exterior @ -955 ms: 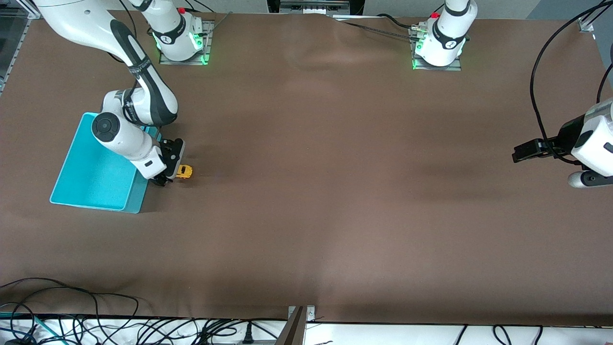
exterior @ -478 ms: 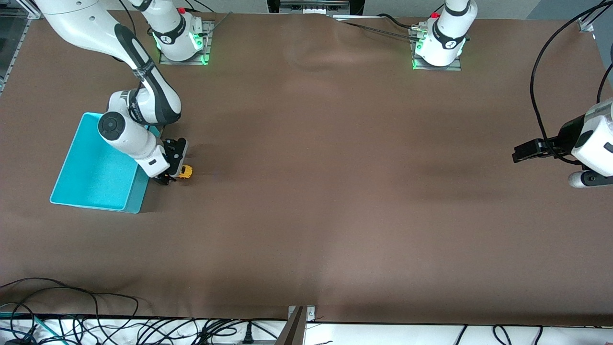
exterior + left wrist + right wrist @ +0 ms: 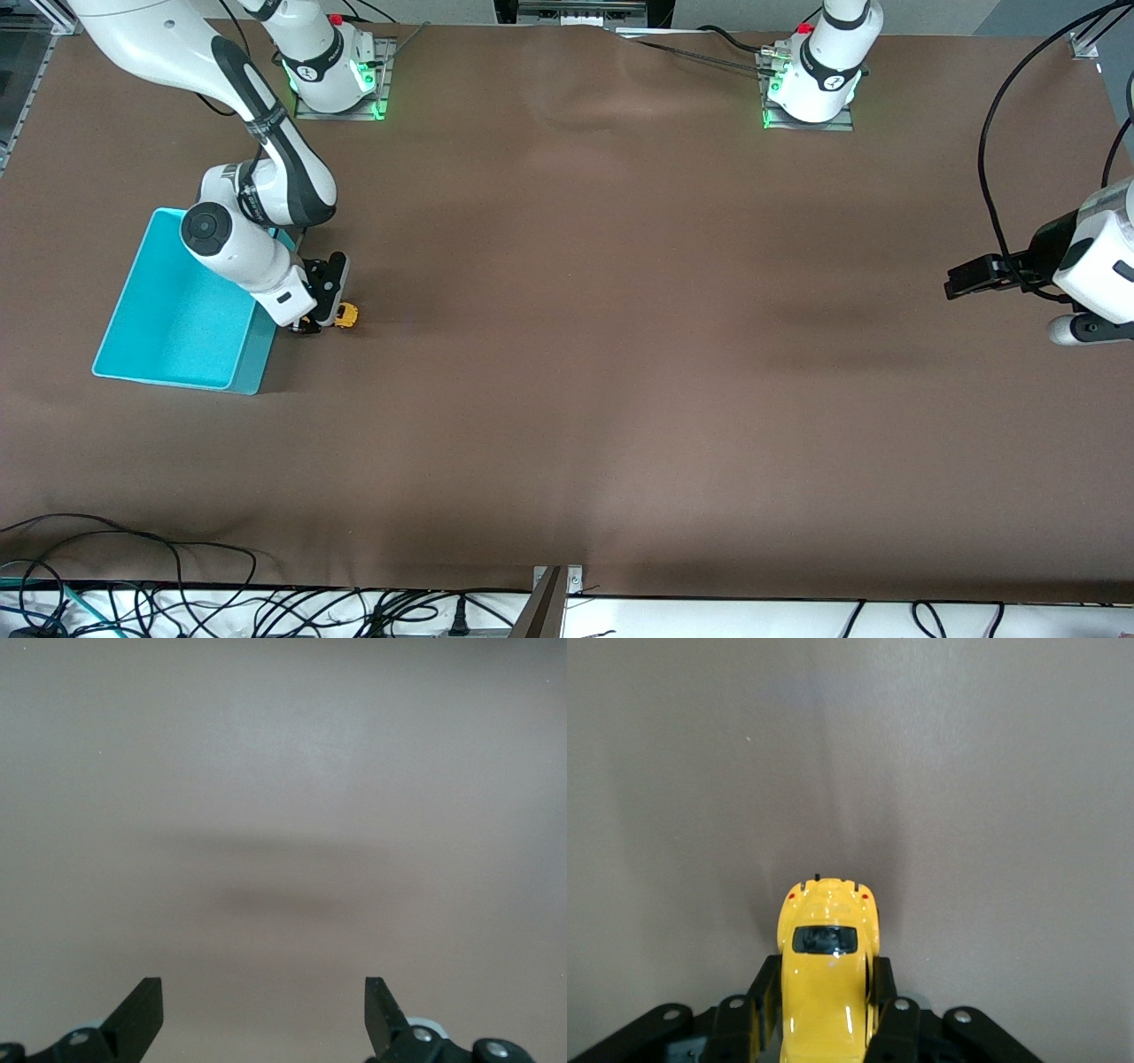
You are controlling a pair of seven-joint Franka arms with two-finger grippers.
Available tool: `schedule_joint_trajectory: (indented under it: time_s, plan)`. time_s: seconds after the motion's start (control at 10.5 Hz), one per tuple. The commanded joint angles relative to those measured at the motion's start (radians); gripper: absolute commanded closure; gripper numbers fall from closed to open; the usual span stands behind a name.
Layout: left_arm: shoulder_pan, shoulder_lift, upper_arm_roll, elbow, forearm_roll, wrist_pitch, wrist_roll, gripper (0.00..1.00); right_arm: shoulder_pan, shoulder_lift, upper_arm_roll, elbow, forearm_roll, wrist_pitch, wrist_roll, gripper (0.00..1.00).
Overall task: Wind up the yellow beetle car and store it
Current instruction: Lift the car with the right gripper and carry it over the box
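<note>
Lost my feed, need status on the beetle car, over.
Right gripper shut on yellow beetle car, on table beside turquoise bin. Left gripper open, waiting at its table end. Nothing in the way.

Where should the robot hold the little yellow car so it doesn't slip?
Probably by its two long sides, coming down from above. The yellow beetle car has a rounded roof that would slip, but its sides are flatter. The right gripper already holds it that way, a finger against each side, beside the turquoise bin. The left gripper waits open over bare table.
</note>
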Motion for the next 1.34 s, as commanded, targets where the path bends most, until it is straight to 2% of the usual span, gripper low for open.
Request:
schedule_joint_trajectory:
  time_s: [0.0,0.67,0.86,1.24]
  plan:
    - [0.001,-0.007,0.008,0.016,-0.025,-0.019,0.02,0.0,-0.023,-0.088,0.02,-0.005,-0.006,-0.116,-0.021,1.0]
    - [0.002,-0.008,0.006,0.016,-0.027,-0.019,0.02,0.0,-0.033,-0.356,0.02,0.025,0.003,-0.478,-0.075,1.0]
    - [0.001,-0.008,0.005,0.016,-0.027,-0.019,0.02,0.0,-0.1,-0.372,0.019,0.069,0.003,-0.567,-0.252,1.0]
    - [0.001,-0.007,0.005,0.016,-0.027,-0.019,0.02,0.0,-0.245,-0.364,0.014,0.08,0.006,-0.578,-0.597,1.0]
